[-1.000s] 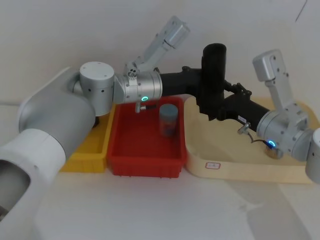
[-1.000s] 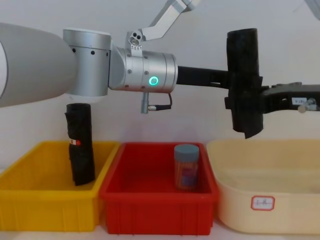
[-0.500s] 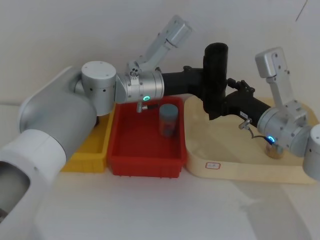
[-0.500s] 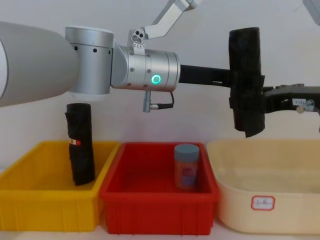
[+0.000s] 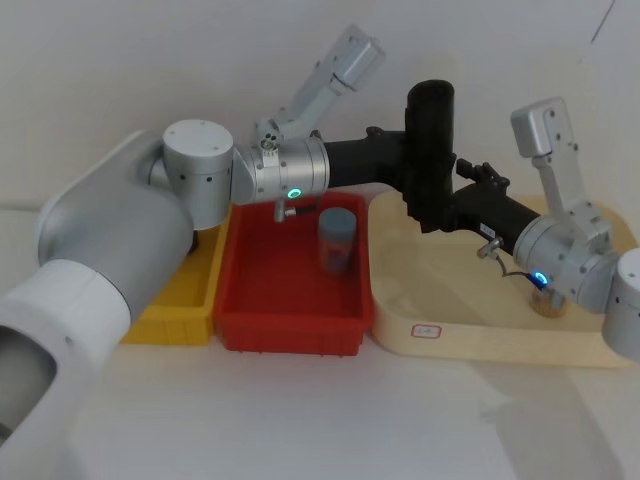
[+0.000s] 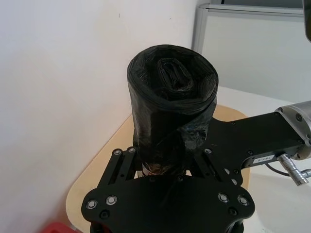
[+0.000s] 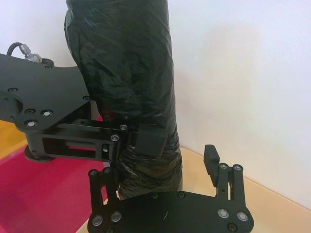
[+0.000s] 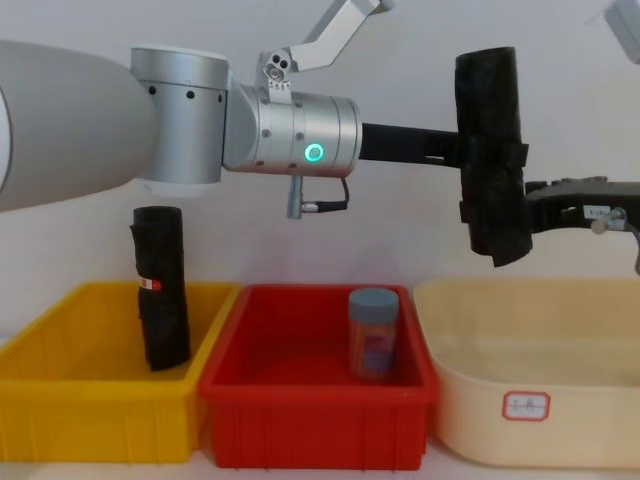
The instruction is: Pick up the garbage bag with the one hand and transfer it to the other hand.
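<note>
Black garbage bag (image 8: 489,150) clamped by left hand (image 8: 462,160).

The scene is evenly and brightly lit, with soft shadows cast on the white table (image 5: 330,410). Faint glare is seen on the garbage bag (image 7: 129,63). The nearest arm housing is rendered soft.

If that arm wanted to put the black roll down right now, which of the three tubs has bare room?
The cream tub under the garbage bag is mostly bare; a small jar sits at its far right. The red bin has floor free left of its blue-lidded jar. The yellow bin holds a second black roll. It is crowded where the left gripper and right gripper meet.
</note>
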Tool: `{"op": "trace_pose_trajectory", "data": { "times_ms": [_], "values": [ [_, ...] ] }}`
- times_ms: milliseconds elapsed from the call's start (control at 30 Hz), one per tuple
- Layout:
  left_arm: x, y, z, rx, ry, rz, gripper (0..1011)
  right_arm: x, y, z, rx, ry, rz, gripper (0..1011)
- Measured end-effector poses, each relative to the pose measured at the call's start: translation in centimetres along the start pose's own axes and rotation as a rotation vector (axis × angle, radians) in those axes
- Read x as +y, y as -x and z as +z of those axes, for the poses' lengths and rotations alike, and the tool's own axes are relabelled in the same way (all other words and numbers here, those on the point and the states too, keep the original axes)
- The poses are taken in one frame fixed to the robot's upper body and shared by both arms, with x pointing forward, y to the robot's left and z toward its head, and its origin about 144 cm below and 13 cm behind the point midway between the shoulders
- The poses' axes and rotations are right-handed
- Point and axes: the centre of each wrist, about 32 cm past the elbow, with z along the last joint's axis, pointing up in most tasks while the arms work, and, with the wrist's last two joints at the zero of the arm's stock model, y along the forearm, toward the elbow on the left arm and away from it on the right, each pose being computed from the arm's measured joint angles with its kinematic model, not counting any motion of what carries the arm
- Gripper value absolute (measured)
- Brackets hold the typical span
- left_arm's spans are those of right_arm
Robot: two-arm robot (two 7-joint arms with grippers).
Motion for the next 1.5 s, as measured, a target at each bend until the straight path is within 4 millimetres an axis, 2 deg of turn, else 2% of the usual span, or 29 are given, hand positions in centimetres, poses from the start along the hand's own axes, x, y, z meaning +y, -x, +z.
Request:
{"op": "trace_pose_trajectory", "data": {
  "times_ms": [600,1400,1500],
  "values": [
    [-0.3,0.3,0.2,-0.01,-0.002,0.014,401,-0.2,0.4,0.3,-0.01,-0.023,0.033,1000],
    [-0.3,0.1,0.1,-0.01,-0.003,-0.009,401,1.8,0.2,0.0,0.001,0.011,0.053,1000],
    [-0.2,0.1,0.1,-0.01,-0.003,-0.01,401,1.9,0.2,0.0,0.002,0.011,0.053,969]
  ]
}}
